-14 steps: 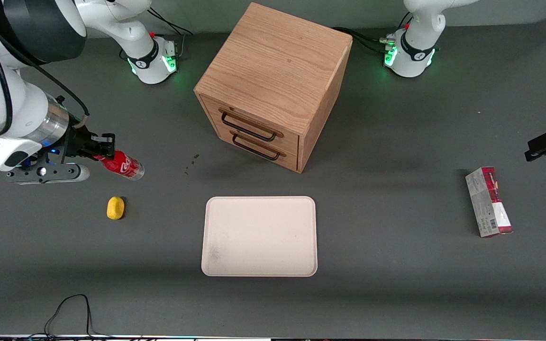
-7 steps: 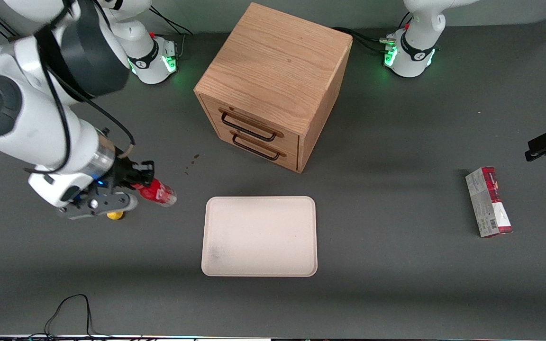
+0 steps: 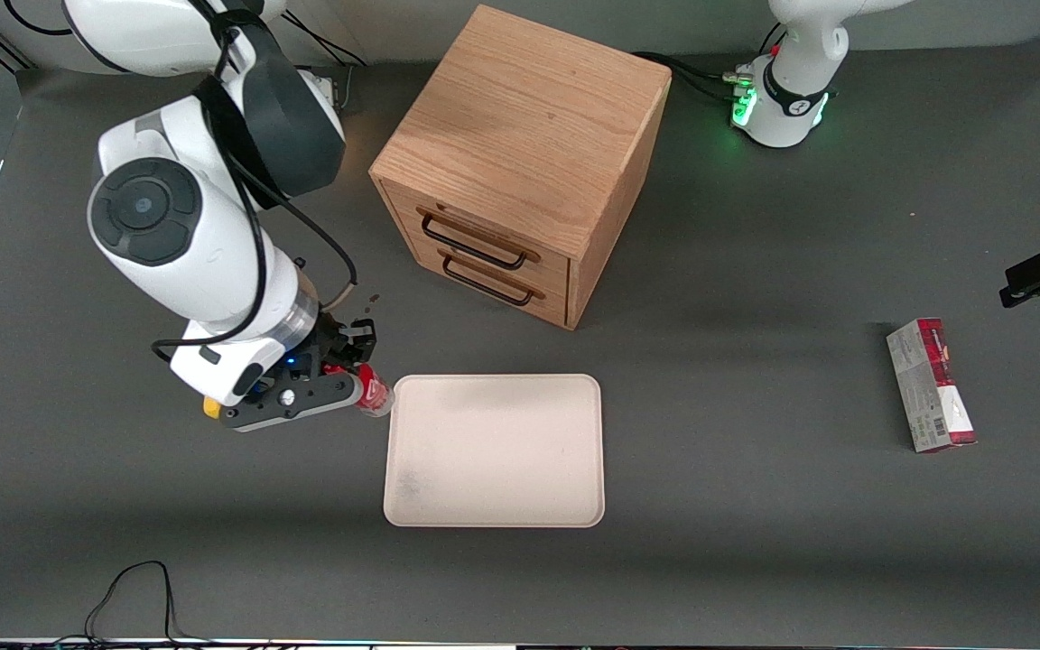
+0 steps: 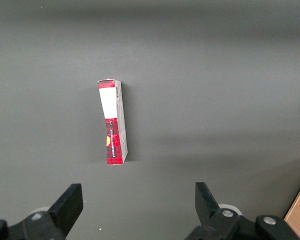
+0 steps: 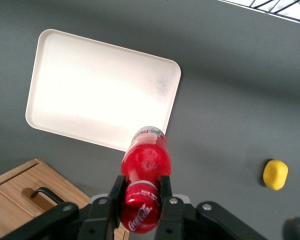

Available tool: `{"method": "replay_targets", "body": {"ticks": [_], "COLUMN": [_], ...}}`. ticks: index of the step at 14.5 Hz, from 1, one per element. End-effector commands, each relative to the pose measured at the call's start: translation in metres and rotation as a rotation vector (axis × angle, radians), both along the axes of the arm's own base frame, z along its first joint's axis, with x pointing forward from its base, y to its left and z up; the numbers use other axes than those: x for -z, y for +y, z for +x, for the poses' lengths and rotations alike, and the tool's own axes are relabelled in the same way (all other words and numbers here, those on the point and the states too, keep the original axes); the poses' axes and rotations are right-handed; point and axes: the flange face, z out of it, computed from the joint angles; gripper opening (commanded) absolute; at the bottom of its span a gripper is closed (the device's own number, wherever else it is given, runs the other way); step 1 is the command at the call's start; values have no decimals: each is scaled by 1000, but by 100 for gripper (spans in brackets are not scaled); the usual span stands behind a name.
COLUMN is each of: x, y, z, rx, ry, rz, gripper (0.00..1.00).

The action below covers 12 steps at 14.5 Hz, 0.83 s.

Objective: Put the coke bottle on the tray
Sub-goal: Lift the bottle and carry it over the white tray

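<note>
Red coke bottle (image 5: 145, 170) pinched between the pincer (image 3: 350, 368) fingers, carried clear of the table (image 3: 755, 542), long axis running out from the pincer with the clear base leading toward the tray (image 3: 495, 450). Poised just beside the tray's rim at the working arm's end, not yet over it. Yellow lump (image 5: 275, 174) nearby on the table; wooden drawer cabinet (image 3: 520, 162) farther from the front camera.

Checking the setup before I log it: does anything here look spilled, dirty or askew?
Small dark specks dot the table in front of the wooden cabinet, and the tray has a faint grey smudge. The gripper, beside the tray, holds the coke bottle tilted, not upright.
</note>
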Motion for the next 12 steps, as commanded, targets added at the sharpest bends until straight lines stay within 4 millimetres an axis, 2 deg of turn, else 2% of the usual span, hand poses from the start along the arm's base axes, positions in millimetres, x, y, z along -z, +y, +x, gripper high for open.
{"method": "replay_targets", "body": {"ticks": [1, 5, 7, 12], "x": [23, 86, 107, 181], "y": [-4, 1, 3, 9], "z": [23, 52, 61, 74], "rx": [7, 14, 14, 19], "ry": [-40, -69, -85, -70], "rz": [-5, 5, 14, 10], "gripper": [0, 0, 0, 0]}}
